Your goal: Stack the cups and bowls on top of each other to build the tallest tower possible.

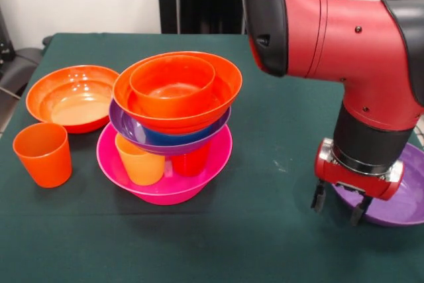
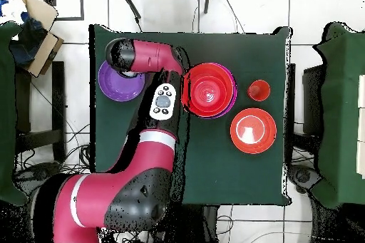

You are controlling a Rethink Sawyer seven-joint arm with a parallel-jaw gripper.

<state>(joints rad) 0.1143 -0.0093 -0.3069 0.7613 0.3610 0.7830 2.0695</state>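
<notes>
My arm [image 1: 344, 38] is red and black, the table [image 1: 265, 137] is dark green, and the tower [image 1: 173, 124] is pink, purple, blue and orange.

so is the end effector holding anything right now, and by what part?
Nothing held. The end effector hangs open over the table just beside the loose purple bowl, fingers outside the rim and not closed on it.

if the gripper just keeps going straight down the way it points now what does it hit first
Most likely the green table. The gripper points straight down just beside the purple bowl, fingers apart. Depth is unclear in the front view; if it sits over the rim, it would meet the bowl instead.
</notes>
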